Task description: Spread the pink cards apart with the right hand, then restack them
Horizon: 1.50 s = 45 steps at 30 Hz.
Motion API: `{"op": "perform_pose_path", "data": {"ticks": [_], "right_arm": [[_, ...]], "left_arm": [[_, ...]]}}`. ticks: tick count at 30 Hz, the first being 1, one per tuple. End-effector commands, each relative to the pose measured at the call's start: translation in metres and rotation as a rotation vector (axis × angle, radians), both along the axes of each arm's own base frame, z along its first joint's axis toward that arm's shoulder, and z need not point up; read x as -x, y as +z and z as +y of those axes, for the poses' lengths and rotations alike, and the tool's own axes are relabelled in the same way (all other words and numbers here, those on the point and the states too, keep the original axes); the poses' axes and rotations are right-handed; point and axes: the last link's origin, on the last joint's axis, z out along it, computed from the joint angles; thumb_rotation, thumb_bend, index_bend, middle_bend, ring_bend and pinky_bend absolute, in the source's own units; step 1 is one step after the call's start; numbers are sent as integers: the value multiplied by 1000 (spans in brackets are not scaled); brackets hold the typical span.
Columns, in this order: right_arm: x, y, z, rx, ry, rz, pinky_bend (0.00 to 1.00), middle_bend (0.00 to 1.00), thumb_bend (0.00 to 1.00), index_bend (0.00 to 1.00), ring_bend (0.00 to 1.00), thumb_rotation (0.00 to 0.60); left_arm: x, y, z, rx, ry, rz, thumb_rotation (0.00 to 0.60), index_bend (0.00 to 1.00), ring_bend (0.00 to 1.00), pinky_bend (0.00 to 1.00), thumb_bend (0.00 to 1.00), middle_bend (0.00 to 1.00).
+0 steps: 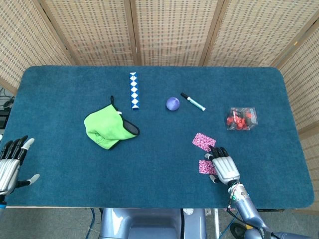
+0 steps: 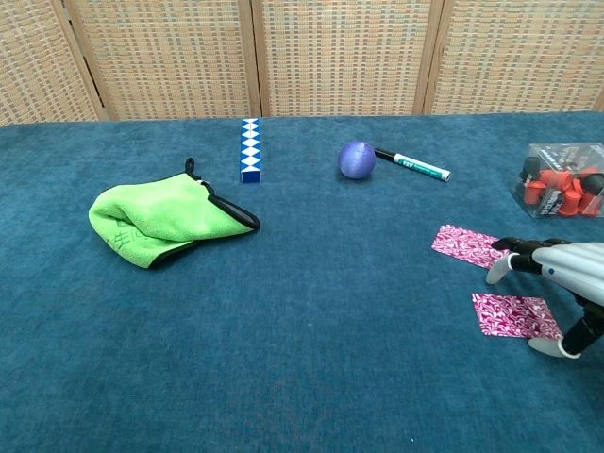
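Two pink patterned cards lie apart on the blue table cover. The far card point(image 1: 204, 141) point(image 2: 469, 245) is flat and free. The near card point(image 1: 205, 167) point(image 2: 512, 314) lies just under my right hand point(image 1: 225, 166) point(image 2: 561, 288), which hovers over its right side with its fingers spread and arched, nothing held; the thumb tip is by the card's near right corner. Whether a fingertip touches the card I cannot tell. My left hand point(image 1: 11, 162) is held open over the table's front left corner, in the head view only.
A green cloth point(image 1: 107, 128) lies left of centre. At the back are a blue-and-white strip point(image 1: 133, 90), a purple ball point(image 1: 172, 103) and a marker point(image 1: 193, 101). A clear box of red pieces point(image 1: 241, 119) stands right of the cards.
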Motion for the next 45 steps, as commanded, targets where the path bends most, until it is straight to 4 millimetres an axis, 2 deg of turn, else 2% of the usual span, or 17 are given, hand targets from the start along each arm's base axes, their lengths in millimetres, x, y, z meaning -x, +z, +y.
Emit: {"op": "perform_pose_path", "data": {"ticks": [1,11,16,21,45], "right_arm": [[1,0,0,0,-2,0,6,0,311,212,0,600],[2,-1,-1,-5,-14,-7,6,0,320,428,0,600],[2,-2,-1,-6,-17,-7,6,0,337,442,0,600],[2,-1,-2,2,-14,-11,6,0,337,510,0,600],[8,-3,2,11,-19,-35,6,0,337,568,0,600]], "left_arm": [[0,0,0,0,0,1,600,0,0,0,43,0],[0,0,0,-1,1,2,600,0,0,0,43,0],[0,0,0,-2,1,2,600,0,0,0,43,0],[0,0,0,-1,1,1,600,0,0,0,43,0],[0,0,0,-3,2,3,600,0,0,0,43,0]]}}
